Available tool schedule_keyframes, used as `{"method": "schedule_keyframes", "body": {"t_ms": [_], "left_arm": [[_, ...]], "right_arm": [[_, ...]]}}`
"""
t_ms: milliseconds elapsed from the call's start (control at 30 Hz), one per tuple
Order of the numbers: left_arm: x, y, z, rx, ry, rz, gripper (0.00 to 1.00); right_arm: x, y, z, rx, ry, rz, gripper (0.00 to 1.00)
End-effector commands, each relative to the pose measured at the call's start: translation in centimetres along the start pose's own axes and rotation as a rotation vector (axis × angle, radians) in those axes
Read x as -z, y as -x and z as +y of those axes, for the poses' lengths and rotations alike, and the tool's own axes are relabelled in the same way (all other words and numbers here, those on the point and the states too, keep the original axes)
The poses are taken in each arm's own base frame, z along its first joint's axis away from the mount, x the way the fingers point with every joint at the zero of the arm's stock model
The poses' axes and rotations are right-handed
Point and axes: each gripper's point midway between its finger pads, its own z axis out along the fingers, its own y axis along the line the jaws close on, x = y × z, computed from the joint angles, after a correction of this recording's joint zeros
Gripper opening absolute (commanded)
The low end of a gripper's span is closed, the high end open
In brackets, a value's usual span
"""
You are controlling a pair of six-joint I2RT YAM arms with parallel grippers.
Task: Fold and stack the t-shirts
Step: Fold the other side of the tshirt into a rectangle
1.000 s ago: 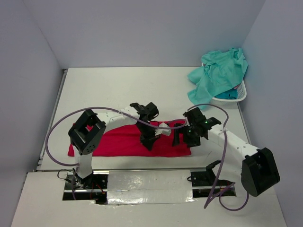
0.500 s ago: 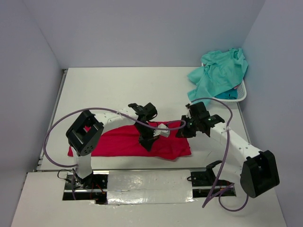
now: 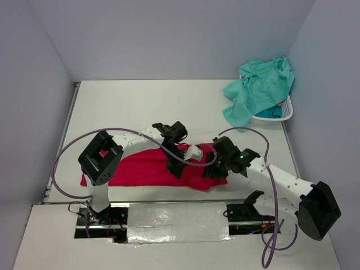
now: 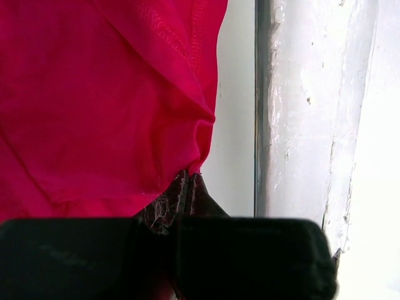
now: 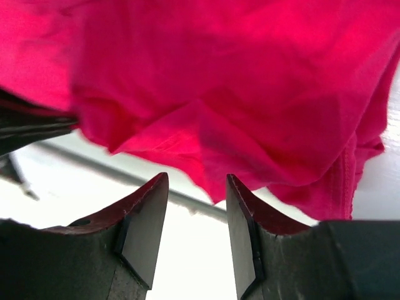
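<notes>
A crimson red t-shirt (image 3: 140,167) lies spread near the table's front edge. My left gripper (image 3: 174,169) is shut on a fold at its near hem, and in the left wrist view the cloth (image 4: 106,94) bunches into the closed fingertips (image 4: 187,184). My right gripper (image 3: 211,170) is open at the shirt's right end. In the right wrist view the red cloth (image 5: 237,87) hangs just above and between its fingers (image 5: 144,219), not clamped. A light mint-teal shirt (image 3: 260,84) drapes over the basket, with a darker teal-blue shirt (image 3: 274,111) under it. A sliver of the salmon pink shirt shows in the basket.
The white lattice basket (image 3: 284,114) stands at the back right against the wall. A foil-covered strip (image 3: 174,216) runs along the table's front edge by the arm bases. Purple cables (image 3: 62,163) loop from both arms.
My right gripper has moved from beside the shirt's right edge forward and left onto its right end. The left gripper has kept its hold with little movement.
</notes>
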Motion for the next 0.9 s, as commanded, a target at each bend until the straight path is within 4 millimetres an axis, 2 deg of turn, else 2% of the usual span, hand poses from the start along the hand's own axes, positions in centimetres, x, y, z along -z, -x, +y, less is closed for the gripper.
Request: {"method": "schedule_keyframes", "body": {"t_ms": [0, 167, 233, 300, 400, 433, 533, 633, 800, 867], "left_arm": [[-0.4, 0.1, -0.2, 0.01, -0.025, -0.018, 0.0], [-0.7, -0.2, -0.3, 0.027, -0.028, -0.019, 0.0], [-0.7, -0.1, -0.2, 0.03, -0.025, -0.021, 0.0], [-0.8, -0.1, 0.0, 0.035, -0.022, -0.02, 0.0], [-0.8, -0.3, 0.1, 0.04, -0.015, -0.015, 0.0], [-0.9, -0.4, 0.2, 0.043, -0.014, -0.013, 0.0], [-0.9, -0.8, 0.4, 0.053, 0.003, 0.0, 0.0], [-0.5, -0.7, 0.6, 0.059, 0.006, -0.012, 0.0], [0.1, 0.2, 0.9, 0.082, 0.024, -0.022, 0.0], [0.2, 0.4, 1.0, 0.084, 0.029, -0.017, 0.0]], "right_arm": [[-1.4, 0.9, -0.4, -0.015, -0.086, -0.092, 0.49], [-2.4, 2.3, -0.6, 0.001, -0.174, -0.129, 0.5], [-2.9, 2.2, -0.7, 0.008, -0.178, -0.129, 0.5], [-3.6, 1.4, -1.9, 0.006, -0.224, -0.105, 0.49], [-4.1, 0.4, -3.7, -0.007, -0.279, -0.089, 0.4], [-4.1, 0.2, -3.8, -0.011, -0.279, -0.09, 0.3], [-2.8, 0.5, -3.8, -0.035, -0.272, -0.128, 0.15], [-1.4, 0.5, -3.5, -0.047, -0.243, -0.15, 0.15], [-0.5, -1.4, -3.2, -0.049, -0.198, -0.08, 0.15], [-0.3, -2.1, -3.4, -0.05, -0.204, -0.051, 0.08]]}}
